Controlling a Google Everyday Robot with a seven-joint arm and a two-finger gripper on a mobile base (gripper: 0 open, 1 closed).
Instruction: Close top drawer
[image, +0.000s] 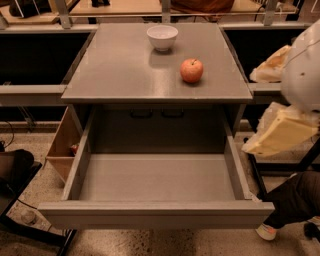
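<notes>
The gripper (274, 136) is hanging at the right edge of the view. It is showing as a cream, wedge-shaped piece under the white rounded shell of the arm (304, 70). Its pointed end is reaching toward the right wall of the top drawer (155, 214), just beside it, though whether the two are touching cannot be told. Whether the gripper is spread or closed cannot be told from this angle either.

The top drawer is standing pulled far out of the grey cabinet toward the camera (a long shallow tray, nearly as wide as the cabinet). Its plain flat front panel is running across the bottom of the view, and its grey floor is lying bare. At the back of the opening, two small dark handles (141, 114) are showing side by side in the shadow.

Above, the cabinet top (115, 70) is carrying a red apple (192, 70) near its right front and a white bowl (162, 37) farther back, the two well apart. Against the cabinet's left side a tan wooden box (61, 145) is standing open, with something small and red inside. At the lower right, a person's dark trouser leg and light shoe (266, 231) are resting on the speckled floor.
</notes>
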